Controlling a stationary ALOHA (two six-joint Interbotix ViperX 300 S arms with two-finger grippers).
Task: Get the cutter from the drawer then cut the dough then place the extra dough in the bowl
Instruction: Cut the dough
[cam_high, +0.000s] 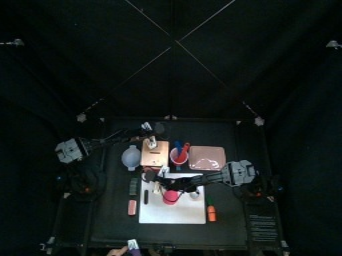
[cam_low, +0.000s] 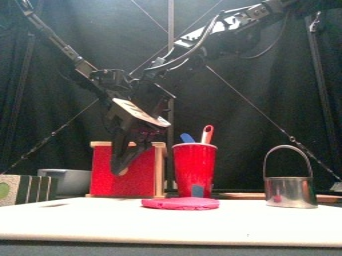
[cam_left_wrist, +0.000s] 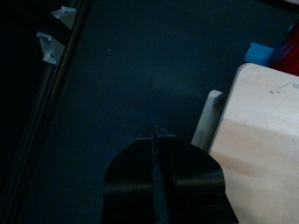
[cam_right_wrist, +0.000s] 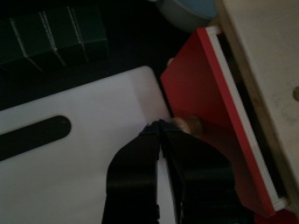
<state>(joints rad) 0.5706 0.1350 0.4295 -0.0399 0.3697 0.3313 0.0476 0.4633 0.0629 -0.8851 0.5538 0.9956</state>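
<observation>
1. From the top we see the left arm (cam_high: 76, 150) reaching in from the left edge of the table (cam_high: 110, 205). The right gripper (cam_high: 163, 181) is over the white cutting board (cam_high: 187, 212), near the pink dough (cam_high: 171, 196) and before the wooden box (cam_high: 154, 150).
2. From the front, the metal cutter (cam_low: 290, 180) stands upright at the right, well apart from the right gripper, which hangs before the red drawer front (cam_low: 150, 176). A red cup (cam_low: 195, 168) stands behind the dough.
3. In the left wrist view, the jaws of the left gripper (cam_left_wrist: 158, 140) are pressed together on nothing, above bare table.
4. In the right wrist view, the jaws are closed to a thin line, tips just beside the drawer's knob (cam_right_wrist: 194, 125). We cannot tell whether they touch it.
</observation>
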